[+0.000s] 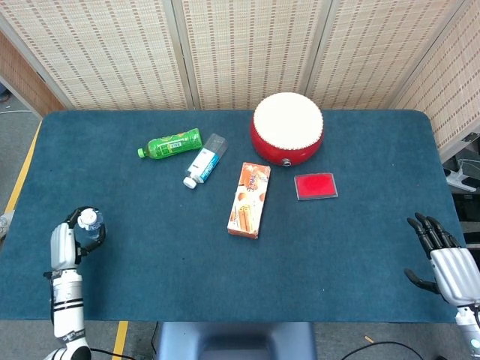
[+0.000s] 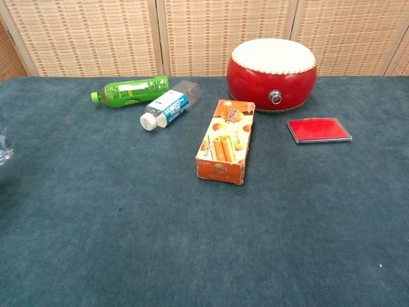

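The clear bottle (image 1: pixel 89 222) is sitting in the left hand (image 1: pixel 66 241) at the near left corner of the table (image 1: pixel 352 247), its white cap showing just above the fingers (image 1: pixel 75 218), which are curling around its body and clamping it. In the chest view only a sliver of clear plastic (image 2: pixel 4 150) is showing at the left edge.

Well beyond those fingers, toward the far side, a green bottle (image 1: pixel 170 143) is lying on its side, and a blue-labelled bottle (image 1: pixel 205 160) is lying just beside it, cap pointing toward the robot. Further right an orange snack box (image 1: pixel 250 199) is lying flat, then a red drum (image 1: pixel 287 128) is standing with a flat red case (image 1: pixel 316 185) near it. Nothing is lying between the left fingers and these things.

The left forearm is rising from the near table edge with the hand upright. The right hand (image 1: pixel 445 261) is held level over the near right corner, its dark fingers (image 1: pixel 429 232) spread apart, holding nothing, well apart from the red case.
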### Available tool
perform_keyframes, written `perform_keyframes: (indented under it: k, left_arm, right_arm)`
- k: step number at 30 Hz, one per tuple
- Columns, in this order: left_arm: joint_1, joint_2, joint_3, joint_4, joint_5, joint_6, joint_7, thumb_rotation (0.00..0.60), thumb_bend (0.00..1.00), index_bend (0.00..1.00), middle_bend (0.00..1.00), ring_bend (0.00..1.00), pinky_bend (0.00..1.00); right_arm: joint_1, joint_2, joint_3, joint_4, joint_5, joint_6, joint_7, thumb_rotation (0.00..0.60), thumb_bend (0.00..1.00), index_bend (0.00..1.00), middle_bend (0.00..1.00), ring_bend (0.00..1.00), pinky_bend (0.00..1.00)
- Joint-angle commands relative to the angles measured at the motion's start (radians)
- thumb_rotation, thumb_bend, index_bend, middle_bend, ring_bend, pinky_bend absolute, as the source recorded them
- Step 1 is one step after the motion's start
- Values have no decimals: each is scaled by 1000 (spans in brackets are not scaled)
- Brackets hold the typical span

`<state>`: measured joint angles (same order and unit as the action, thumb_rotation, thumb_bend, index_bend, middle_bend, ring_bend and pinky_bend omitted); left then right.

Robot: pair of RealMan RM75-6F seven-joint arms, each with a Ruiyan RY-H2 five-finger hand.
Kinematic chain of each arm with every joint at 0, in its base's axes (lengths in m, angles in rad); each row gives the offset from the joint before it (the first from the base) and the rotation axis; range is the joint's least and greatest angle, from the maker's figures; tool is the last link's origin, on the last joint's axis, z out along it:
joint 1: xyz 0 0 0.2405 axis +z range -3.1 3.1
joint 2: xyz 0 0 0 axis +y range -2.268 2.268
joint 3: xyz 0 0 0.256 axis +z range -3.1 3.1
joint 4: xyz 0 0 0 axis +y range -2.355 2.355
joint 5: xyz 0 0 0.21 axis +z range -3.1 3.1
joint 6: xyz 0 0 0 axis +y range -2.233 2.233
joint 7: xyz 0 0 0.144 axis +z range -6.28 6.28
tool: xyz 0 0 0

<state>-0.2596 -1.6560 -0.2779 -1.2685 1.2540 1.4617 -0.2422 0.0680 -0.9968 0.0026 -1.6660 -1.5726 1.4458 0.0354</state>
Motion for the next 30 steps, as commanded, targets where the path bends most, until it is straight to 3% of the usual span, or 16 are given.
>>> perform_keyframes:
  k: [1, 7, 10, 13, 21, 25, 30]
  left_arm:
    - [-15, -16, -32, -18, 30, 64, -40, 600, 699, 741, 750, 558, 403]
    - [-7, 90, -104, -248, 63, 112, -116, 600, 699, 743, 754, 559, 405]
    - [2, 121, -112, -307, 57, 107, -134, 600, 699, 744, 754, 560, 405]
    - [7, 120, -81, -297, 44, 77, -122, 600, 699, 744, 754, 560, 405]
    - [6, 25, 36, -151, 16, -27, -75, 600, 699, 744, 756, 561, 403]
    - [3, -13, 13, -121, 35, 16, -93, 600, 698, 744, 756, 561, 403]
    - [-7, 30, -41, -205, 98, 89, -114, 600, 699, 744, 756, 561, 403]
  right_arm:
    - [4, 1, 0, -3, 5, -9, -6, 600, 131, 0, 0, 0, 203]
    - [4, 1, -1, -7, 6, -12, -13, 600, 131, 0, 0, 0, 203]
    - [4, 0, -1, -7, 7, -11, -13, 600, 131, 0, 0, 0, 203]
    - [5, 1, -2, -7, 7, -14, -14, 600, 131, 0, 0, 0, 203]
    - [8, 2, -3, -10, 10, -21, -15, 600, 130, 0, 0, 0, 203]
    - [6, 3, -5, -9, 6, -18, -15, 600, 130, 0, 0, 0, 203]
    - [5, 3, -4, -7, 6, -13, -12, 600, 131, 0, 0, 0, 203]
